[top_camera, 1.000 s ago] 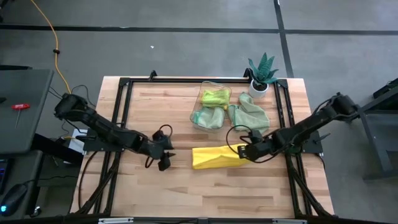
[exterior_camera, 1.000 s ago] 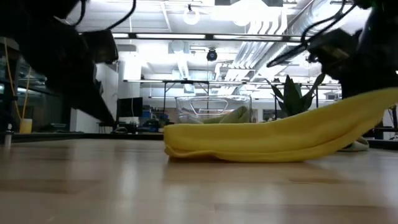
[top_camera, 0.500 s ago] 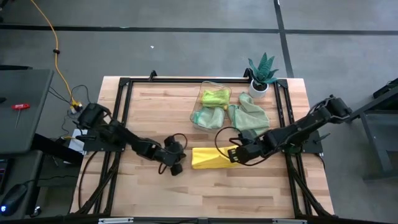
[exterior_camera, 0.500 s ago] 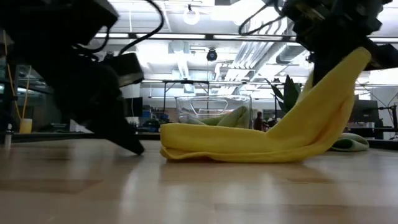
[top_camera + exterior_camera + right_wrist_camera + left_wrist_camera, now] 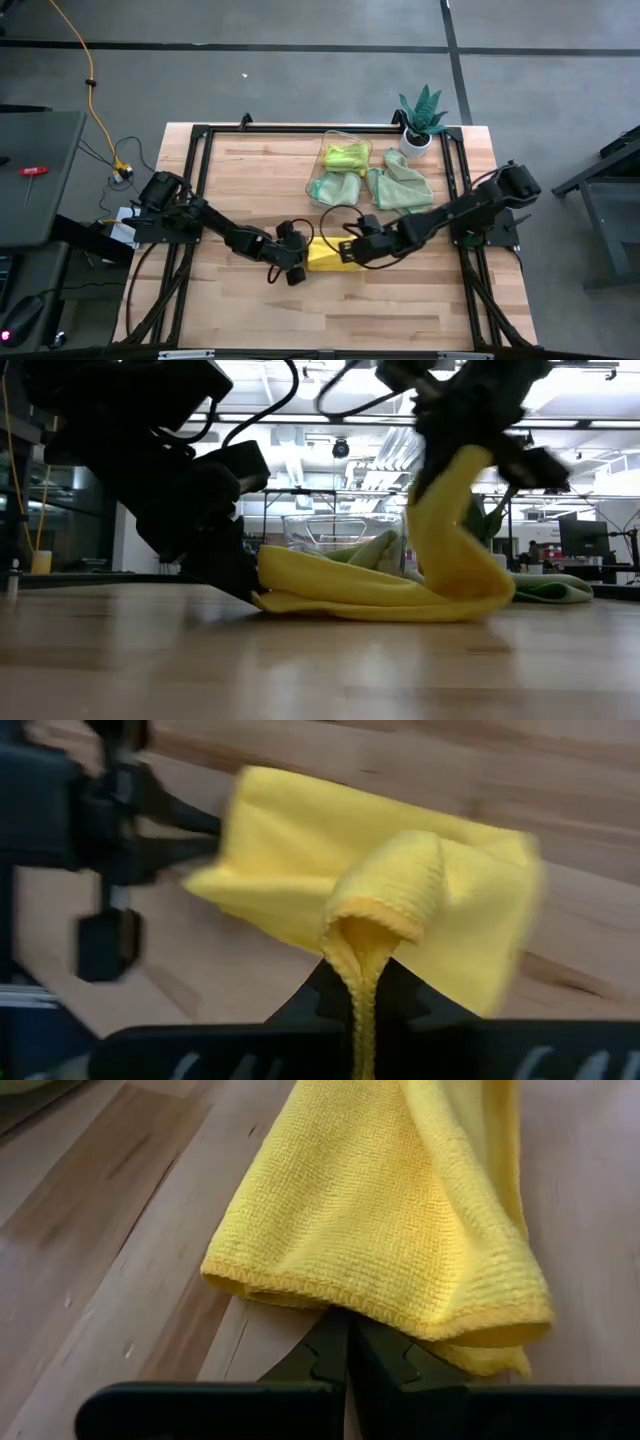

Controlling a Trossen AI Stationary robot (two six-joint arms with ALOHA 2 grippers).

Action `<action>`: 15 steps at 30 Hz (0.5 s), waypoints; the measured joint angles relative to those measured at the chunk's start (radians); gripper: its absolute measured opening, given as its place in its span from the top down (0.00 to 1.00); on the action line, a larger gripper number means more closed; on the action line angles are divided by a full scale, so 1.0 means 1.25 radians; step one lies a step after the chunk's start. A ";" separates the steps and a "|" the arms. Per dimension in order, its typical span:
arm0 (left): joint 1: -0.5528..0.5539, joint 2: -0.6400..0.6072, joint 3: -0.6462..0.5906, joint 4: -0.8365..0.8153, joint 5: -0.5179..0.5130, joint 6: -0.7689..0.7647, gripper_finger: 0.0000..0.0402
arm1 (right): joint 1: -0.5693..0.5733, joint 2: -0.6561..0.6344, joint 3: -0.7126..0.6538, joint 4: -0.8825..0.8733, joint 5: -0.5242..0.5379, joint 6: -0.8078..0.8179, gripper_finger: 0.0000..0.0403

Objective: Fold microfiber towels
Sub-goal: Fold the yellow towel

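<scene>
A yellow microfiber towel (image 5: 325,256) lies folded on the wooden table's middle. Its left end rests on the wood, and its right end rises in a loop (image 5: 455,510). My left gripper (image 5: 297,265) is shut, and its tips reach the towel's left end at table level. My right gripper (image 5: 352,251) is shut on the towel's raised end, above the towel's middle. A mint green towel (image 5: 400,188) lies crumpled at the back right. More green towels sit in the clear bin (image 5: 342,160). My left gripper comes slanting down from the table's left. Its shut fingertips (image 5: 347,1342) meet the hemmed edge of the towel's left end (image 5: 300,1292), which lies over them. Whether a layer sits between the fingers cannot be told. My right gripper pinches a bunched fold of the towel's right end (image 5: 372,935) between its two fingers, slanting down from the table's right. That end is lifted clear and bent back over the part that lies on the table (image 5: 350,592); the cloth below it curves slackly.
A potted plant (image 5: 420,122) stands at the far right corner beside the bin. Black frame rails (image 5: 190,200) run along the table's left, right and far edges. Bare wood lies near the front edge (image 5: 330,310).
My left gripper has shut and gone down and toward the table's right, up to the towel's left end. My right gripper has gone up and toward the table's left with the towel's right end. That end has folded over the rest, while the left end has stayed.
</scene>
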 joint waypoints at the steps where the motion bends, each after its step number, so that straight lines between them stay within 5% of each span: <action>1: 0.000 0.000 0.000 0.001 0.000 0.000 1.00 | -0.007 0.014 0.003 0.032 0.000 -0.005 1.00; 15: 0.000 0.002 0.000 0.013 0.002 -0.007 1.00 | -0.042 0.167 0.016 0.291 0.013 0.000 0.99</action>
